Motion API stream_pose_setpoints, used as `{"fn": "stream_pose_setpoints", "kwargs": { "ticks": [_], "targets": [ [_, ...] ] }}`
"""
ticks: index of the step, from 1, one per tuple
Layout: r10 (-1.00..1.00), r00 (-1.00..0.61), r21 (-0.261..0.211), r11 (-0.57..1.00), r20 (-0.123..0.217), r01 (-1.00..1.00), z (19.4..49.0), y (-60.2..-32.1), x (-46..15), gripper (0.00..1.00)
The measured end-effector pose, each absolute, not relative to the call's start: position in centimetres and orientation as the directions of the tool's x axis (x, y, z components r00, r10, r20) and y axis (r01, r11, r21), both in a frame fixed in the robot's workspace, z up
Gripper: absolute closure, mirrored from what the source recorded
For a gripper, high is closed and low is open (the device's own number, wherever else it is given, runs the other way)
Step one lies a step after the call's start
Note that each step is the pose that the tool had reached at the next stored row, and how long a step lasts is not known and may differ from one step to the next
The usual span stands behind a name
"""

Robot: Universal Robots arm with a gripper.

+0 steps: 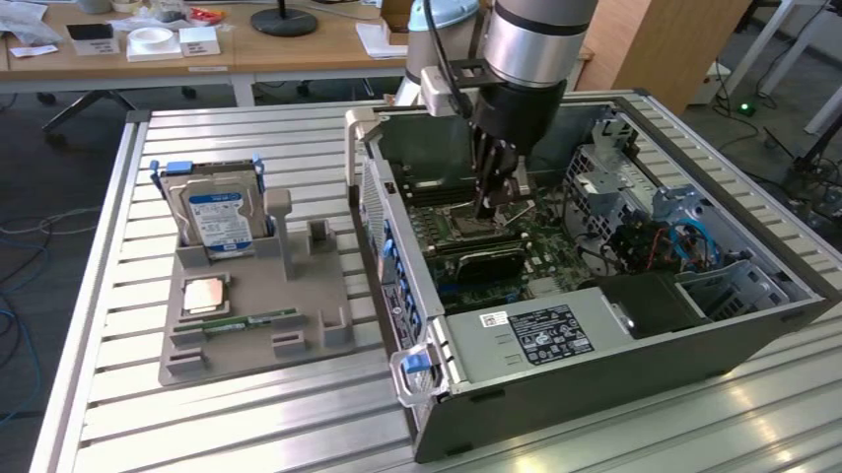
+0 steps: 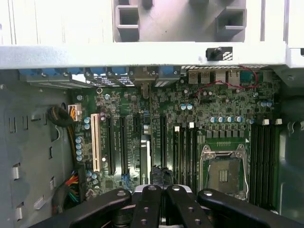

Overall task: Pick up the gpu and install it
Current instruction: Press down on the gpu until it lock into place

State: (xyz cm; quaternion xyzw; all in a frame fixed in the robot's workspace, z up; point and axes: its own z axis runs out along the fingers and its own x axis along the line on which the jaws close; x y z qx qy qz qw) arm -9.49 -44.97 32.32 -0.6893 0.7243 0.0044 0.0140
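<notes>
The gpu (image 1: 494, 261) stands upright in a slot on the motherboard inside the open computer case (image 1: 736, 320), with its black cooler face showing. In the wrist view the gpu (image 2: 145, 159) appears edge-on as a pale strip among the black slots. My gripper (image 1: 490, 209) hangs inside the case just above the card, beside the processor socket (image 2: 223, 173). Its black fingers (image 2: 142, 199) are pressed together, so the gripper (image 2: 161, 187) is shut with nothing visibly between them.
On the exterior view's left, a grey parts holder (image 1: 263, 340) carries a silver hard drive (image 1: 217, 217), a memory stick (image 1: 244, 322) and a small square chip (image 1: 204, 294). A power supply box (image 1: 539, 335) and drive cages (image 1: 632, 197) crowd the case. Desks stand behind.
</notes>
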Motion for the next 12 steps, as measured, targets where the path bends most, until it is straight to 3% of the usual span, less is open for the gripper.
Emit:
{"fn": "stream_pose_setpoints", "kwargs": {
  "ticks": [12],
  "targets": [
    [-0.998,-0.049,-0.012,0.05,-0.027,-0.999,32.36,-44.97,-8.74,0.89]
  ]
}}
